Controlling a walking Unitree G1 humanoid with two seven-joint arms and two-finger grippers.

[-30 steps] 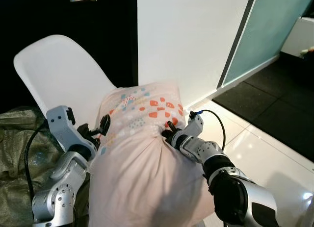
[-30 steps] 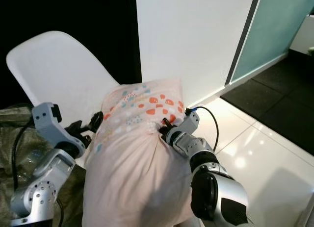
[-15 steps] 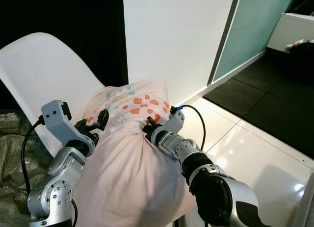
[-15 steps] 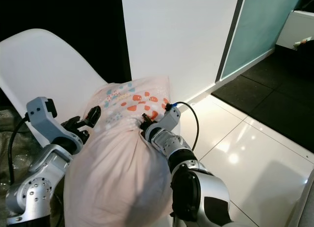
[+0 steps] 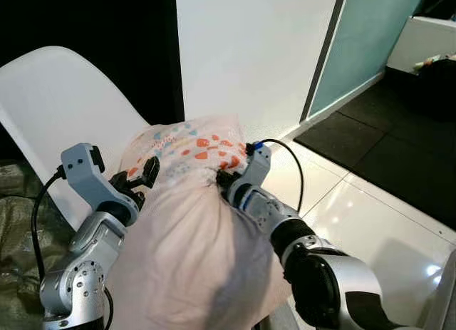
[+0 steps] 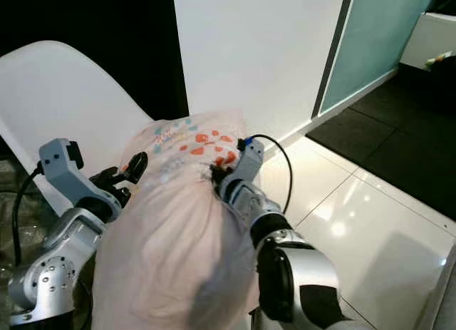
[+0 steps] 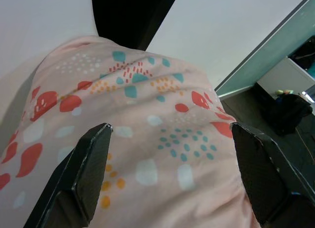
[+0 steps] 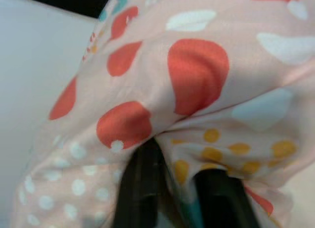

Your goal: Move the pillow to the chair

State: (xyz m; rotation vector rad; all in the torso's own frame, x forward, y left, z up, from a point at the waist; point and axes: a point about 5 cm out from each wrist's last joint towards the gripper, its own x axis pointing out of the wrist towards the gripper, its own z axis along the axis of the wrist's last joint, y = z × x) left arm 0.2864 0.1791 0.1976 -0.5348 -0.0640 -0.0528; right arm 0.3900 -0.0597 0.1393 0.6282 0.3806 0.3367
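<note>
- At the centre of the head views, the soft pale-pink fabric pillow with red, teal and white spots (image 5: 192,223) is held only by the right arm, its far end over the white moulded plastic chair (image 5: 64,102) at 10 o'clock
- Right end effector (image 5: 226,180) is pinched narrow on a bunched fold of cover at the pillow's 1 o'clock side
- Left end effector (image 5: 146,174) is spread wide, its fingers (image 7: 81,176) clear of the patterned face, not gripping
- Risk, as I judge it: the loose, slippery cloth could slide off the open left side, so the bulky cushion sags toward the glossy white tiled floor (image 5: 370,216) at 4 o'clock
- Smooth curved seat may let it roll
</note>
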